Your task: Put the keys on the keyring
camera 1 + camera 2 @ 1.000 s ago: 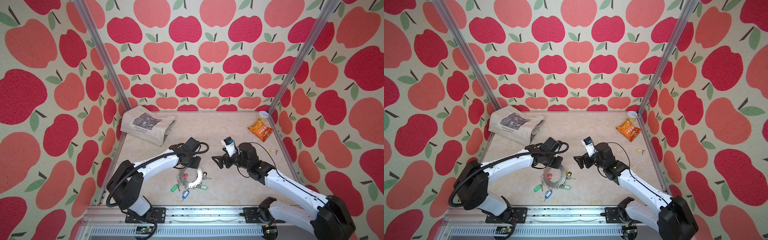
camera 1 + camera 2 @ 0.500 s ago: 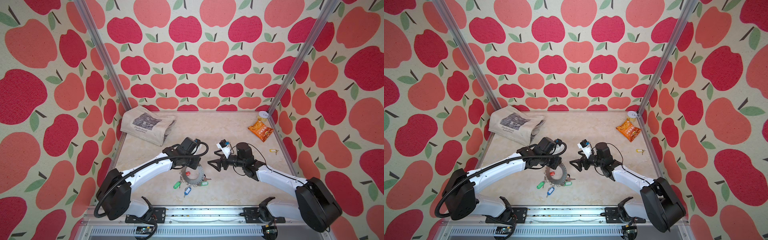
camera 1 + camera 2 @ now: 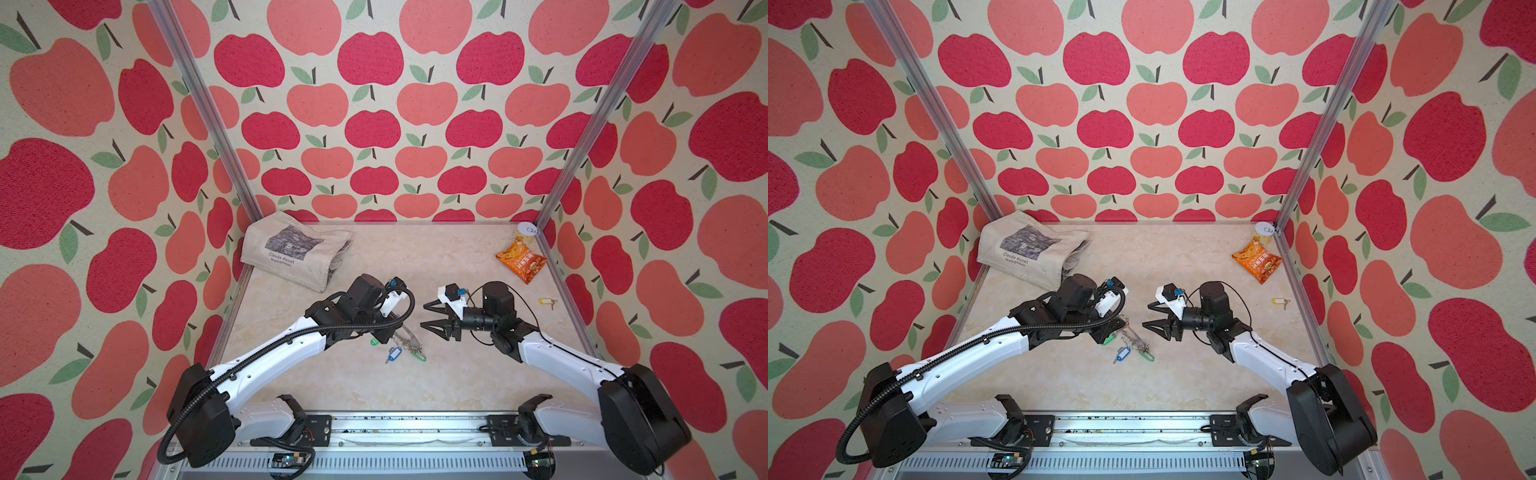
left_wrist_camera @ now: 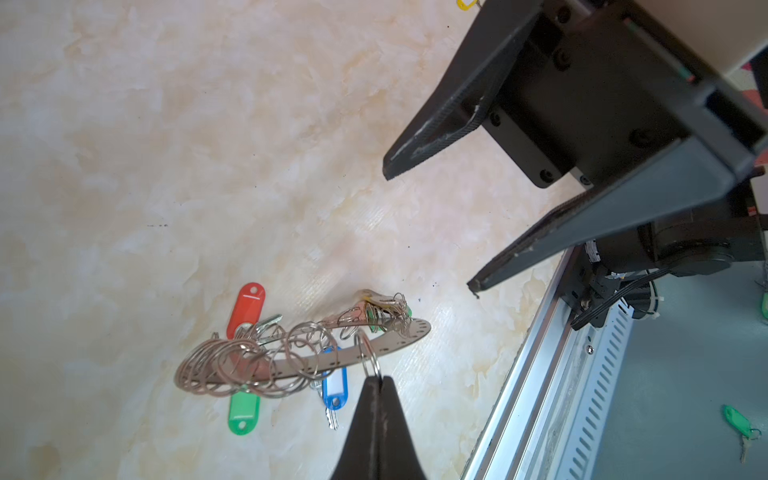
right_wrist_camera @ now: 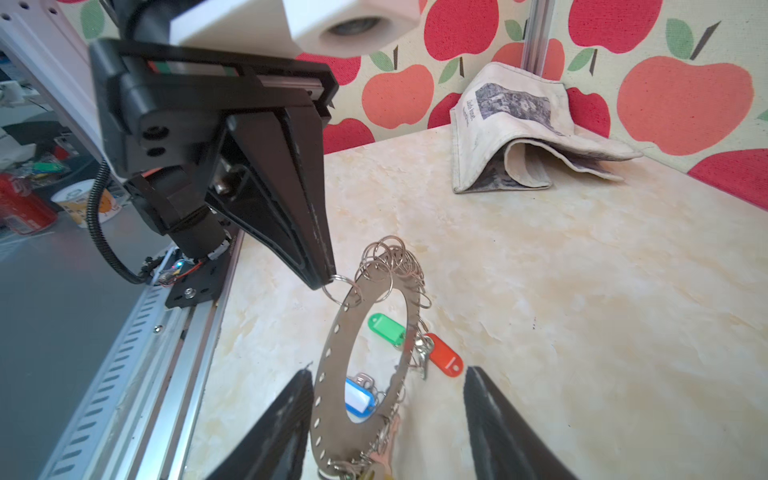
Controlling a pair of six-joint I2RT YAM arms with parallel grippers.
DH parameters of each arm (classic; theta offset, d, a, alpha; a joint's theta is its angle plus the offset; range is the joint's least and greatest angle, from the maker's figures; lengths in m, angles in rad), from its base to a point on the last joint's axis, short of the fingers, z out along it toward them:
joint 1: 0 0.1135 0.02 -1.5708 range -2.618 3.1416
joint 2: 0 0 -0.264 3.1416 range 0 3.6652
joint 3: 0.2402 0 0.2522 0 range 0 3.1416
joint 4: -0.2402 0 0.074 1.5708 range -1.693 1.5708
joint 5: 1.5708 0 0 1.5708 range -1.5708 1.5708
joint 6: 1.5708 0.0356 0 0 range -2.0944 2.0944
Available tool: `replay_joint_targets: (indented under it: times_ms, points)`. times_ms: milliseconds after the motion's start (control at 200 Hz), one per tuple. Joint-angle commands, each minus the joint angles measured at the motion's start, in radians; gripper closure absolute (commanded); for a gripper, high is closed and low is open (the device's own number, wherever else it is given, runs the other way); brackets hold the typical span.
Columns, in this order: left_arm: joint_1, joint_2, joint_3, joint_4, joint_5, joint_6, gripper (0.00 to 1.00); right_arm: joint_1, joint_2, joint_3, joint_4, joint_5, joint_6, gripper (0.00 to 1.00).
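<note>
Far to the left of the keyring [image 3: 406, 337] and behind it, a folded cloth bag [image 3: 291, 253] printed with a grey picture was seen lying on the counter [image 3: 374, 257]. Just left of the keyring, the left hand [image 4: 376, 380] was found clenched, its fingertips pinched on one small wire loop [image 4: 368, 353] at the keyring's rim. By that loop the keyring was held tilted, one side raised; whether its low side rested on the counter could not be told. Many more wire loops were bunched along the rim. Under and beside the keyring, keys were seen hanging from it or lying by it: one with a green tag [image 4: 243, 409], one with a red tag [image 4: 246, 307] and one with a blue tag [image 4: 334, 388]. Near its far end a further green tag could be made out among the loops.

Just right of the keyring, the right hand [image 3: 424, 316] was seen released, its fingers spread and pointed at the keyring, with nothing grasped. Well to the right of the keyring, a key with a yellow tag [image 3: 545, 301] was left alone on the counter by the side wall. Behind that, further from the keyring, an orange snack packet [image 3: 521, 262] and a small lidded tub [image 3: 527, 232] were placed in the corner.
</note>
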Motion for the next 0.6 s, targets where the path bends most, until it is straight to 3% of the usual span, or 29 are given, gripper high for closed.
replay_joint_targets:
  times_ms: [0,595]
  points:
    - [-0.007,-0.036,-0.001,0.039,0.065,0.068,1.00,-0.002,0.014,0.065,0.018,-0.162,-0.009,0.46]
    - [-0.009,-0.099,0.067,-0.011,0.164,0.214,1.00,0.055,0.028,0.153,-0.121,-0.233,-0.054,0.55]
